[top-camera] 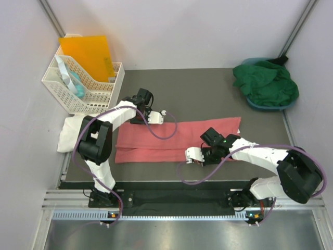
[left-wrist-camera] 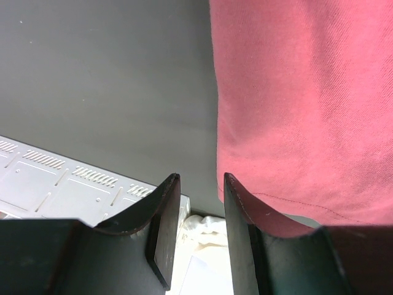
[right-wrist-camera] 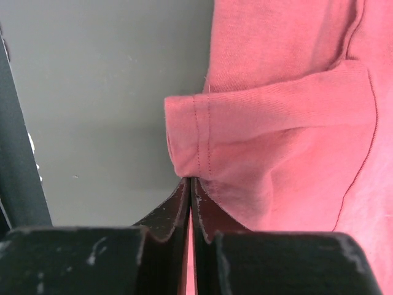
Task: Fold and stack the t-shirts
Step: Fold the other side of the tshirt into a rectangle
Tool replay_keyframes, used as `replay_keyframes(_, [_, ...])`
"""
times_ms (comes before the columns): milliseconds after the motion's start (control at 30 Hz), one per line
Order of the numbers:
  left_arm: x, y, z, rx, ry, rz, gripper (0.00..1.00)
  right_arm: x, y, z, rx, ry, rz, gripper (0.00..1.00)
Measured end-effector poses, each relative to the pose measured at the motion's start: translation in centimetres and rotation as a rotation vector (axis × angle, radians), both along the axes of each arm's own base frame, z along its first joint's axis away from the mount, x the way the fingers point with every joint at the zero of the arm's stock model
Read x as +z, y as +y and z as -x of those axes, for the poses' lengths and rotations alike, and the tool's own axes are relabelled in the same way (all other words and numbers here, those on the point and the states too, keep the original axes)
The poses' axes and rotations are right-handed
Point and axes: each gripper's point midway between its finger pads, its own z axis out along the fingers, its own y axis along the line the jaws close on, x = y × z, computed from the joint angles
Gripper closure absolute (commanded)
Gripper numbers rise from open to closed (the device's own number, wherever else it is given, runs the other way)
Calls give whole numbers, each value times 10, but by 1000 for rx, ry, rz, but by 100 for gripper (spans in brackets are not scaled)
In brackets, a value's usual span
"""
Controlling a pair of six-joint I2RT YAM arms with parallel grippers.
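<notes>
Salmon-pink t-shirt (top-camera: pixel 177 139), a light, limp band lying across the table (top-camera: pixel 208 88), probably best taken by its stitched hem, where the right gripper (right-wrist-camera: pixel 190 184) is pinched closed; left gripper (left-wrist-camera: pixel 201 184) parted, empty, at the far edge.

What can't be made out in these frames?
- White t-shirt: top view, left arm covers part of it.
- Pink t-shirt hem: right wrist view, right fingers hide how much is pinched.
- Green t-shirt: top view, bunched; underside hidden in blue tub.
</notes>
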Motion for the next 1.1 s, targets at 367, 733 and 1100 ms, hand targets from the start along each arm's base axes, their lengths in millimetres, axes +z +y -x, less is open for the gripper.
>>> replay_keyframes(367, [1,0,-1,-1,-3,1,60,2,1,4,12,20,8,71])
replay_keyframes(733, [1,-1,-1,-4,-3,0,60,-1,5,2,18,-12,8,75])
replay_keyframes(1100, [2,-1,-2,-4,-5,0,60,-4,6,-6,0,-68,6,100])
